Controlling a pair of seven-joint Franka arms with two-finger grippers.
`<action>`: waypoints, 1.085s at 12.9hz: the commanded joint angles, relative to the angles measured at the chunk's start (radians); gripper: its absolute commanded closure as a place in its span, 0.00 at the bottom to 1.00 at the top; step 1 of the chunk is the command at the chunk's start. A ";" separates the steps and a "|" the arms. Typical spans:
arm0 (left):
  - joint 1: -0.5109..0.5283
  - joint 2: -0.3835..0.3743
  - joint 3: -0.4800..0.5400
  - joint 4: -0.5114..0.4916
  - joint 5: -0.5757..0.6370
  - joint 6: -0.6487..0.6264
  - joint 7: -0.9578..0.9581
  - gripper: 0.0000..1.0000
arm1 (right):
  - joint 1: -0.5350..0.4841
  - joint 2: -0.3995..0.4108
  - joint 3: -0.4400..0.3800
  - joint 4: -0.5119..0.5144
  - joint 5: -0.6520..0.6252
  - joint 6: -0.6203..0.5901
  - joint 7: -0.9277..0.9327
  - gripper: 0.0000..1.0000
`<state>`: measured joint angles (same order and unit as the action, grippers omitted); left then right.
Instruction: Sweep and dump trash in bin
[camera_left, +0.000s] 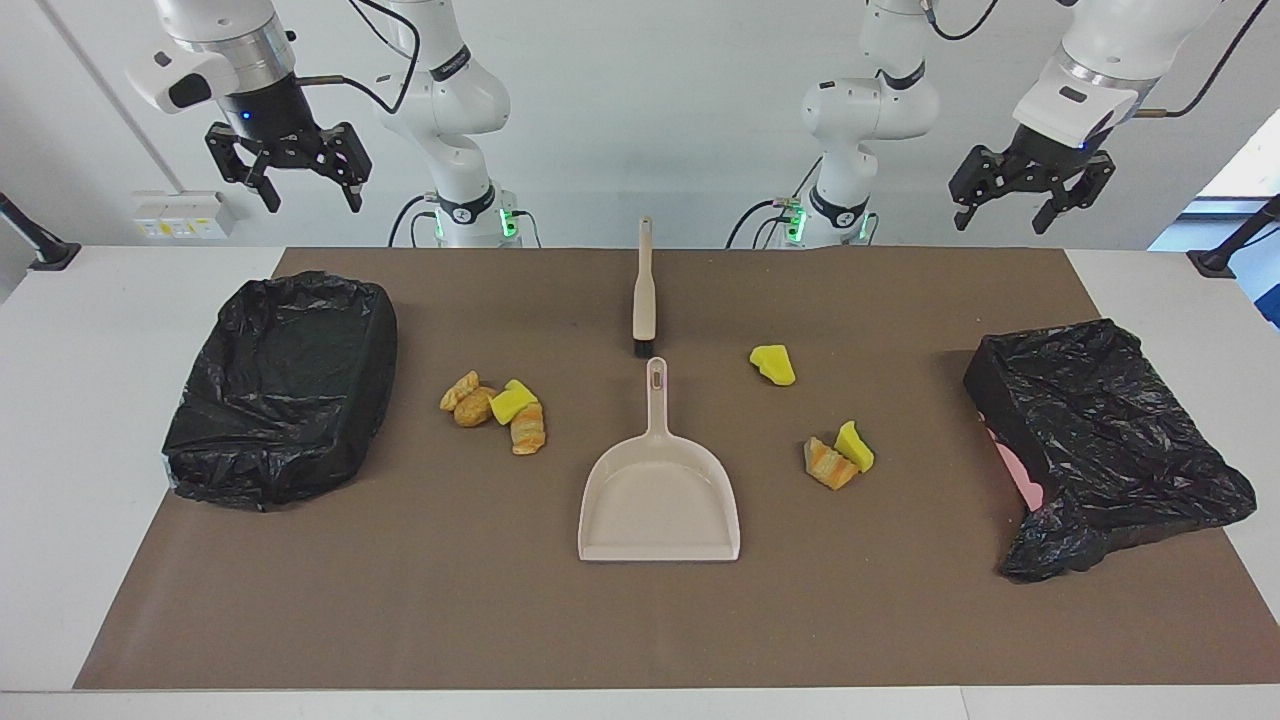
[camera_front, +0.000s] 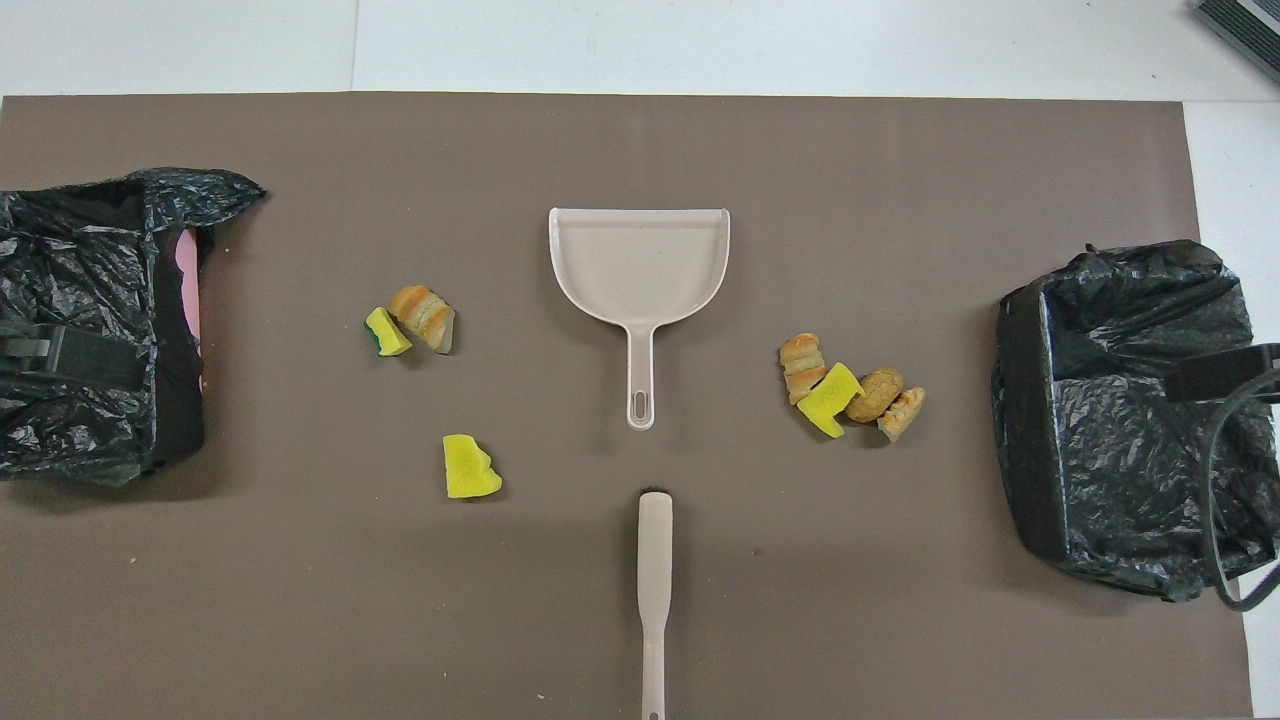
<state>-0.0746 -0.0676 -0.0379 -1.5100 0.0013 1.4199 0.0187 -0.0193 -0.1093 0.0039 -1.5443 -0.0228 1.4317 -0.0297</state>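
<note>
The trash lies loose on the brown mat (camera_left: 400, 600) in three spots around the beige dustpan (camera_left: 659, 497), none of it in the pan. A cluster of four chunks (camera_left: 497, 408), three orange-tan and one yellow, sits beside the dustpan toward the right arm's end of the table. Toward the left arm's end, a striped orange piece touches a yellow, green-backed one (camera_left: 839, 457), and a lone yellow chunk (camera_left: 773, 364) rests nearer to the robots than that pair. The dustpan lies flat and empty, its handle pointing at the robots; the brush (camera_left: 644, 290) lies in line with it, nearer to the robots, a small gap between them. Two bins lined with black bags flank the dustpan: the one at the right arm's end (camera_left: 285, 385) looks empty, while the one at the left arm's end (camera_left: 1100, 440) stands upright, but its inside is hard to judge. The right gripper (camera_left: 305, 185) and left gripper (camera_left: 1010, 205) hang raised with fingers spread, holding nothing.
</note>
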 joint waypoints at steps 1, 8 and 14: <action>-0.001 -0.004 0.007 0.007 -0.009 -0.012 0.015 0.00 | -0.008 -0.001 0.005 0.001 0.018 0.010 -0.018 0.00; 0.001 -0.006 0.000 0.005 -0.009 -0.009 0.006 0.00 | -0.008 -0.003 0.005 0.000 0.018 0.012 -0.016 0.00; 0.001 -0.014 -0.002 -0.001 -0.009 -0.010 0.000 0.00 | -0.008 -0.003 0.005 0.000 0.020 0.010 -0.016 0.00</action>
<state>-0.0746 -0.0693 -0.0399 -1.5100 0.0013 1.4199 0.0188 -0.0192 -0.1093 0.0039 -1.5443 -0.0228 1.4317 -0.0297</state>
